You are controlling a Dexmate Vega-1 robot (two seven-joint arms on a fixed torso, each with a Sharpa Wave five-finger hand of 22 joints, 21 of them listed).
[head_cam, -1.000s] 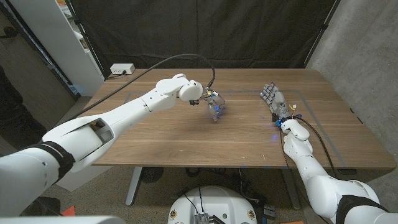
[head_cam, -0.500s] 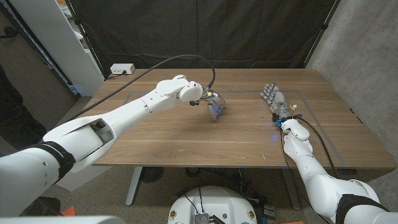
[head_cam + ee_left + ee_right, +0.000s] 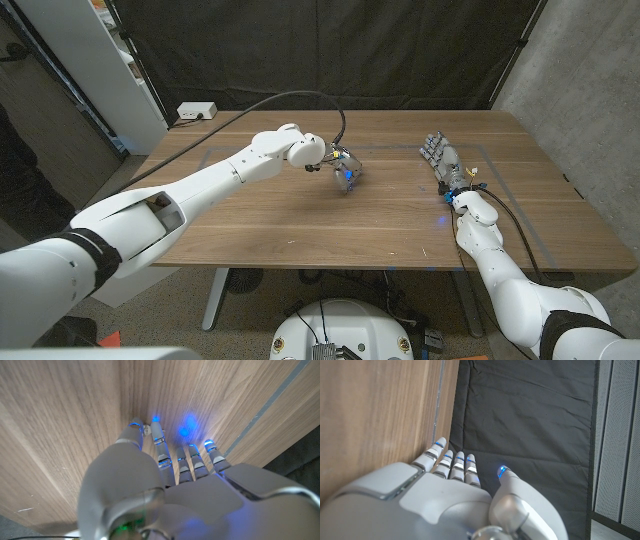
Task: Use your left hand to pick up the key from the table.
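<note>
The white left hand (image 3: 345, 172) hangs over the middle of the brown wooden bench (image 3: 300, 220), fingers (image 3: 159, 440) pointed down at the boards. In the left wrist view a small pale metal piece, which I take for the key (image 3: 146, 429), sits pinched between the thumb tip and the neighbouring fingertip, close to the wood, though I cannot tell whether it has cleared the surface. The white right hand (image 3: 441, 160) waits toward the bench's far right corner with fingers straight, close together and holding nothing, probably parked out of the way.
</note>
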